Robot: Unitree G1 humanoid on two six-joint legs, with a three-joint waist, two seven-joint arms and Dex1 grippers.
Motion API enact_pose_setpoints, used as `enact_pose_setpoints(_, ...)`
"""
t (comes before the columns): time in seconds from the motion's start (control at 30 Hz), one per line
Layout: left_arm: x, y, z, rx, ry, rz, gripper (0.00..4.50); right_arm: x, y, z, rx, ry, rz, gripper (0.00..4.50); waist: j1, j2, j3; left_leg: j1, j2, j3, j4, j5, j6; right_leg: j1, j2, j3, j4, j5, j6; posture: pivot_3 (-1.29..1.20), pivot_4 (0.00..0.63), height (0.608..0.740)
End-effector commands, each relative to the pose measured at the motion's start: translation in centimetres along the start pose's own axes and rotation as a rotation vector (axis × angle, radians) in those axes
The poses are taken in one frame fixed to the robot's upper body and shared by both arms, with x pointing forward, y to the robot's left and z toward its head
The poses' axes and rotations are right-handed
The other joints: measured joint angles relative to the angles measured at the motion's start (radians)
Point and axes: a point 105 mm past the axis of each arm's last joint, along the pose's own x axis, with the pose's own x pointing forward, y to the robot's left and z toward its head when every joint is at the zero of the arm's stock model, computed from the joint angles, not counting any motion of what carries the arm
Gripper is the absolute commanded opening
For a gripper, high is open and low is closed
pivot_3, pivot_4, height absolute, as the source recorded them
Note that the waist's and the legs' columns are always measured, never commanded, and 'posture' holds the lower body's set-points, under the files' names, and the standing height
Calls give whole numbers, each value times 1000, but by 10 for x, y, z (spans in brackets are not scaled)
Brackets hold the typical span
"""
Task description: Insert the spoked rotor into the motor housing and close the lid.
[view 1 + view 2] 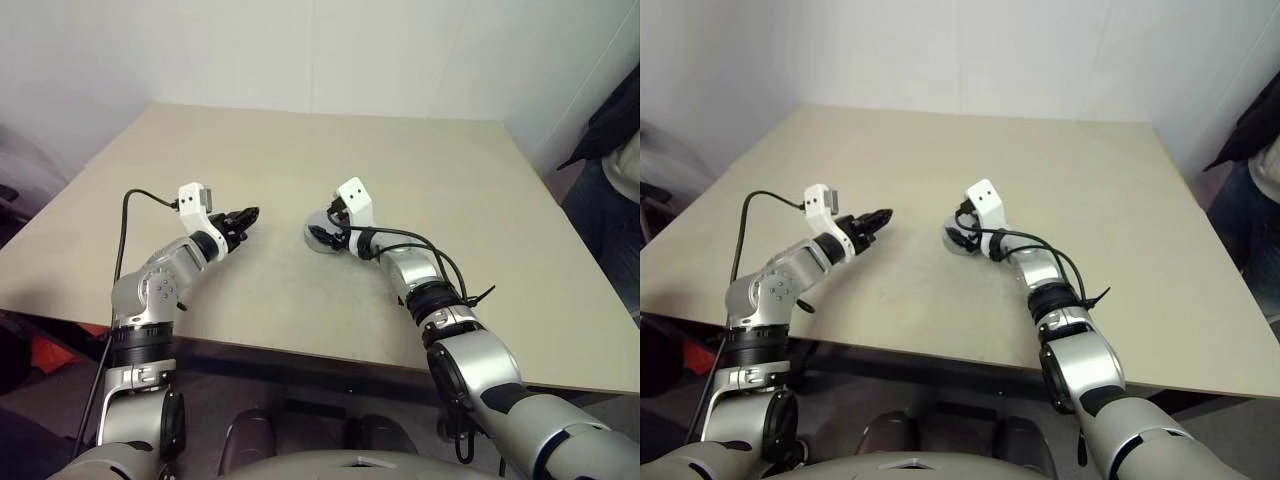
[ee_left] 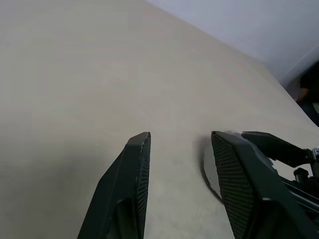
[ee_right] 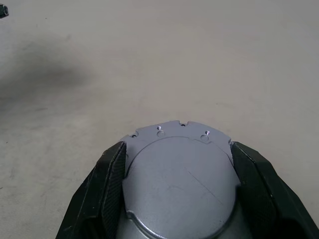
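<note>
The right gripper (image 3: 174,199) clamps the motor housing (image 3: 179,174) mid-table, lid (image 3: 179,189) seated on top. Just beside it the left gripper (image 2: 179,149) hangs half-open, empty. Beyond, bare table (image 1: 400,150) stretches to its far edge.

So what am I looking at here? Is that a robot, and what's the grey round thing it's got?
Yes, it is a robot with two silver arms. Two pictures come from cameras in its head, looking down at a pale beige table. The other two come from little cameras on its wrists, looking along the black fingers. The right gripper has its fingers on either side of a round, flat-topped grey metal part, most likely the motor housing with its lid on, which rests on the table. The left gripper is open and holds nothing; it hovers beside that part. At the right edge you can see a bit of a person in dark clothes.
</note>
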Motion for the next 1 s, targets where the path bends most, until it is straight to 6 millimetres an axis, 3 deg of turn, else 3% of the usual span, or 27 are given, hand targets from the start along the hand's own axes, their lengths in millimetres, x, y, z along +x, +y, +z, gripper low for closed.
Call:
enact_pose_setpoints(0.03, 4, -15, 20, -18, -62, -35, 2050, -6, 3, -42, 39, 149, 0, 3228, 0, 0, 0, 0, 0, 0, 0, 0, 0, 0, 0, 0, 0, 0, 0, 0, 0, 740)
enact_pose_setpoints(0.1, 7, -17, 21, -54, -68, -37, 2050, -7, 3, -43, 39, 151, -1, 3228, 0, 0, 0, 0, 0, 0, 0, 0, 0, 0, 0, 0, 0, 0, 0, 0, 0, 740)
enact_pose_setpoints(0.2, 33, -37, 20, -247, -64, -122, 2050, -7, 3, -43, 37, 152, -1, 3228, 3, 0, 0, 0, -1, 0, 0, 0, 0, 1, 0, 0, -1, 0, 0, 0, 0, 740)
enact_pose_setpoints(0.3, 62, -53, 9, -399, 0, -179, 1395, -7, 3, -42, 32, 149, -1, 3228, 3, 0, 0, 1, -2, 0, 0, 0, 0, 3, -1, 0, -3, 0, 1, 0, 0, 740)
enact_pose_setpoints(0.43, 84, -57, -12, -508, 114, -169, 89, -7, 2, -39, 26, 136, -5, 3228, -1, -1, -1, 1, -2, 0, -4, 0, 1, 3, -1, 1, -6, -1, 2, 0, 0, 740)
enact_pose_setpoints(0.57, 91, -59, -29, -511, 211, -152, 35, -9, -1, -37, 25, 126, -21, 3228, 0, -1, -2, 1, -2, 0, -16, 1, -1, 2, 0, 1, -12, 0, 1, 0, 0, 740)
enact_pose_setpoints(0.8, 91, -49, -54, -448, 348, -45, 35, -11, -6, -31, 26, 106, -44, 3228, 5, -1, -2, 5, -2, 0, -16, 1, -1, 5, 0, 1, -16, 0, 1, 0, 0, 740)
enact_pose_setpoints(1.0, 86, -52, -60, -497, 420, -58, 35, -9, -6, -24, 70, 98, -59, 3228, 7, -1, -2, 7, -2, 0, -17, 1, -1, 6, -1, 1, -16, 0, 1, 0, 0, 740)
